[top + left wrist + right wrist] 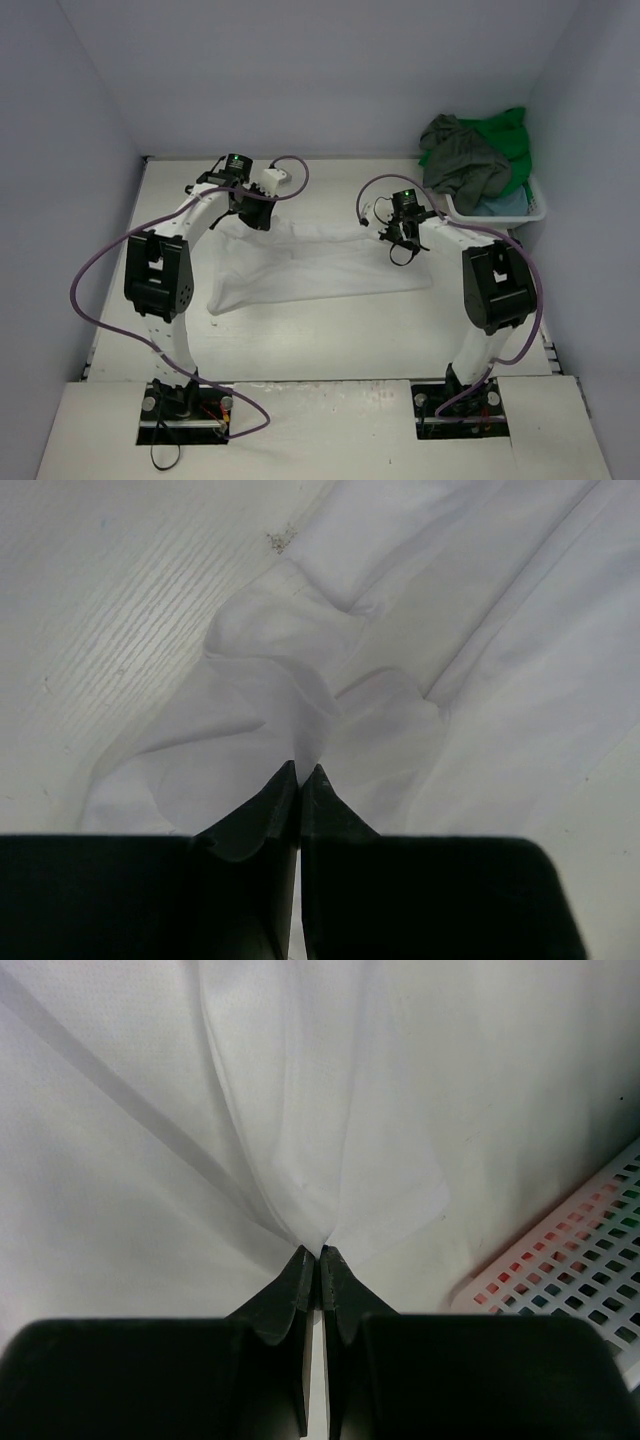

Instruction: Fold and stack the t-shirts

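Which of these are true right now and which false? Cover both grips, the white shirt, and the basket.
1. The left gripper is shut on the white t-shirt. True.
2. The right gripper hangs open above the cloth. False: it is also shut on the white t-shirt.
3. The white t-shirt lies in the basket. False: it is spread on the table between the arms.
4. The dark grey-olive shirt and the green shirt are piled in the basket. True.
5. The basket stands at the far left corner. False: it is at the far right.
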Available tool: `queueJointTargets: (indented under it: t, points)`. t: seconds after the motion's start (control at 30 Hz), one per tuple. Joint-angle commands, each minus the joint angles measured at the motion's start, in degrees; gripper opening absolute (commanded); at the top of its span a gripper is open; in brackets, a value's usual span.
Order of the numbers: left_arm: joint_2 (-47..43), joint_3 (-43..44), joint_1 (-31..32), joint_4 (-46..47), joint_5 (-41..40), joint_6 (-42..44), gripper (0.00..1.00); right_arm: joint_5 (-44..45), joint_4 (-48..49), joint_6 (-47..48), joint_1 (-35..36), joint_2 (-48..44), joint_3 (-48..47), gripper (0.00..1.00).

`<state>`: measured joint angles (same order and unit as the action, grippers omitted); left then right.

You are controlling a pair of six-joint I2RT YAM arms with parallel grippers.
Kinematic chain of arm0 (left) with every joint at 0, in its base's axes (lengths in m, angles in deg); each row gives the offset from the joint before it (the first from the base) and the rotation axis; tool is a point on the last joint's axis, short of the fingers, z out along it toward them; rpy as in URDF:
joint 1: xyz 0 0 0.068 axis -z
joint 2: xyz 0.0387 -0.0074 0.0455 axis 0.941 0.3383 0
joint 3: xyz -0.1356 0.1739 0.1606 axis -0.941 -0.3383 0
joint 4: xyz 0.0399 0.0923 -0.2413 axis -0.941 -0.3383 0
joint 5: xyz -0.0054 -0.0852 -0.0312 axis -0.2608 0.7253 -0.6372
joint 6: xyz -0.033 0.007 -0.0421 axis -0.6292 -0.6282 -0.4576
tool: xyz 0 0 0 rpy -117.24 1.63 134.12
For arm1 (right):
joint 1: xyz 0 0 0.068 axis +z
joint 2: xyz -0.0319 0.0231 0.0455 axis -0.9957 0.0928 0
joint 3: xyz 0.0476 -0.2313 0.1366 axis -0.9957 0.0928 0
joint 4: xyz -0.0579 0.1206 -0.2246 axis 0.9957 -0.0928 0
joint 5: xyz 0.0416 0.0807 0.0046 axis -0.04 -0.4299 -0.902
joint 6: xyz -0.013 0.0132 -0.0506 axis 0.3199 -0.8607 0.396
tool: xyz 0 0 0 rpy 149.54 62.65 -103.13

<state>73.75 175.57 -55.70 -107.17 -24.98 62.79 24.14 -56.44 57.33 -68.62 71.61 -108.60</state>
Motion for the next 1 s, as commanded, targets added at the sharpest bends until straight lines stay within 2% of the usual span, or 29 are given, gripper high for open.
queueJointTargets:
  t: [0.0,0.3,0.97]
  points:
    - [-6.54,2.19,0.33,0.72,-0.3,0.04,0.0,0.39,1.98,-0.43,-0.76,0.14,-1.35,0.0]
    - [-11.81,-0.18,0.33,-1.13,0.23,0.48,0.0,1.35,3.56,0.89,-3.04,2.25,-3.9,0.0]
    - [-21.31,-10.38,0.24,-3.24,3.13,2.24,0.0,-1.72,3.56,3.0,-4.98,-1.71,-3.2,0.0]
